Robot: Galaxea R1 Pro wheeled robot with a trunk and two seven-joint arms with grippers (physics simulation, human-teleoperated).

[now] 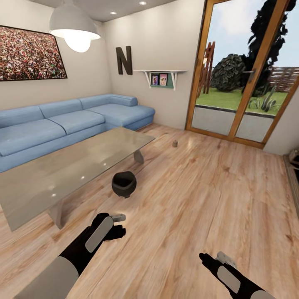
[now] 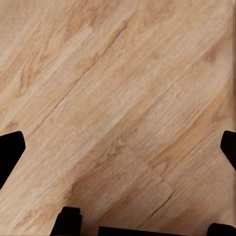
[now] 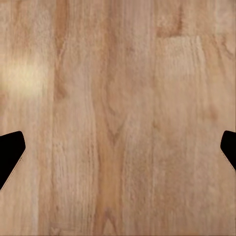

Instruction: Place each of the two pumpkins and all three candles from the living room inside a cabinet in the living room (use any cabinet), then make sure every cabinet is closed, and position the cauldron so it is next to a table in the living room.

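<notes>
The black round-bellied cauldron (image 1: 123,184) stands upright on the wood floor, close beside the long right side of the glass coffee table (image 1: 62,170). One small pale candle (image 1: 175,143) sits on the floor farther off, toward the glass doors. My left gripper (image 1: 118,225) hovers low over the floor just short of the cauldron. In the left wrist view this gripper (image 2: 118,150) is open over bare planks. My right gripper (image 1: 211,258) hangs over the floor at the lower right, and in its wrist view it (image 3: 118,152) is also open and holds nothing. The pumpkins are out of view.
A blue corner sofa (image 1: 62,124) runs along the far wall behind the table. Wood-framed glass doors (image 1: 245,83) fill the far right. A strip of a low wooden unit (image 1: 292,166) shows at the right edge. Open floor (image 1: 199,195) lies between the table and the doors.
</notes>
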